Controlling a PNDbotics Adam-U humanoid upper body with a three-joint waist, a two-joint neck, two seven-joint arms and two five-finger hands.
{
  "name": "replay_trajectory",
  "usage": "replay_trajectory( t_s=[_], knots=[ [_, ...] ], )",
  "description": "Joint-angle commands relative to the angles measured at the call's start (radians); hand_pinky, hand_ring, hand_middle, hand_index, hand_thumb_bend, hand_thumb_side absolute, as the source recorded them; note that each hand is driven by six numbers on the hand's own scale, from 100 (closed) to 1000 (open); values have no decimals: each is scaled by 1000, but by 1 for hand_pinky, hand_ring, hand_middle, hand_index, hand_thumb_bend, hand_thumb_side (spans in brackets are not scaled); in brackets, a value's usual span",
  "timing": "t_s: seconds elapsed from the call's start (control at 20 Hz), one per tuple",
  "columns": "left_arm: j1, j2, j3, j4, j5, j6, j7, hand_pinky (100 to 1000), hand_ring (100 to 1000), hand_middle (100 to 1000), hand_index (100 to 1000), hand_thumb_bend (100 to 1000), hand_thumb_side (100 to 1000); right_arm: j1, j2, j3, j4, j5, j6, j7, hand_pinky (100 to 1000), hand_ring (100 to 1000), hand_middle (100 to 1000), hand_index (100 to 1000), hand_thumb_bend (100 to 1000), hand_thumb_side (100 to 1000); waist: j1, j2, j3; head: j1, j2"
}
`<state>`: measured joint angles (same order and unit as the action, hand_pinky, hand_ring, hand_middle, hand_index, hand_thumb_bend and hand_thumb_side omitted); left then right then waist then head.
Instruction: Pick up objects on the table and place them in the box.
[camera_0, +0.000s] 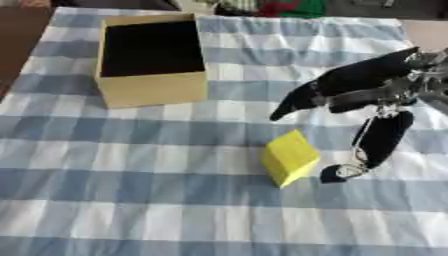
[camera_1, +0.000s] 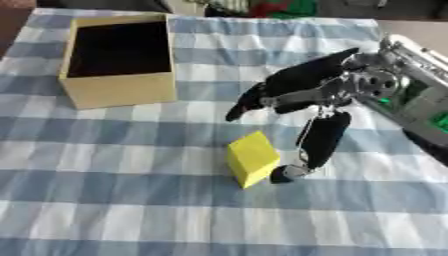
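Upper left of the frame there's the box (camera_0: 153, 62), a tan cardboard one with the top open and a dark inside, sitting on the blue and white checked tablecloth (camera_0: 131, 200) with one corner turned a bit toward the camera, so it's not square to the cloth's stripes. Nothing visible in it, the inside is just black. Moving right, around the lower middle of the frame, is the yellow block (camera_0: 289, 157). It's well apart from the box, down and to the right of it. It sits flat on the cloth, with a pointed corner at the bottom toward the camera. Just right of that is the right hand (camera_1: 306, 95), coming in from the right edge. It's spread wide: the fingers (camera_1: 289, 80) stretch out straight toward the left, above the block, and the thumb (camera_1: 322, 137) hangs down right beside the block's right face. Can't tell if the thumb tip actually touches the block; in the right eye view it looks very close or just touching. The hand isn't closed on anything. Left hand doesn't show up in either view.
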<state>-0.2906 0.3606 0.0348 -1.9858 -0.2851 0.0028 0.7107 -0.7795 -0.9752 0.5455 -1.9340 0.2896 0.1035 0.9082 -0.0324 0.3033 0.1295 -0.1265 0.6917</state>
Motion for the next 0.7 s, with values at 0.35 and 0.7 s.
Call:
replay_trajectory(
  t_s=[0.35, 0.7],
  knots=[
    [-13, 19, 1, -14, 5, -3, -4, 958, 699, 511, 712, 100, 267, -28, 33, 23, 51, 38, 50, -1, 991, 1000, 919, 1000, 482, 265, 3, -7, 0, -6, -12],
    [-14, 17, 1, -14, 6, -2, -5, 958, 699, 510, 712, 100, 268, -25, 59, 36, 89, 59, 58, -1, 989, 1000, 916, 1000, 488, 271, 4, -4, 1, -9, -13]
  ],
)
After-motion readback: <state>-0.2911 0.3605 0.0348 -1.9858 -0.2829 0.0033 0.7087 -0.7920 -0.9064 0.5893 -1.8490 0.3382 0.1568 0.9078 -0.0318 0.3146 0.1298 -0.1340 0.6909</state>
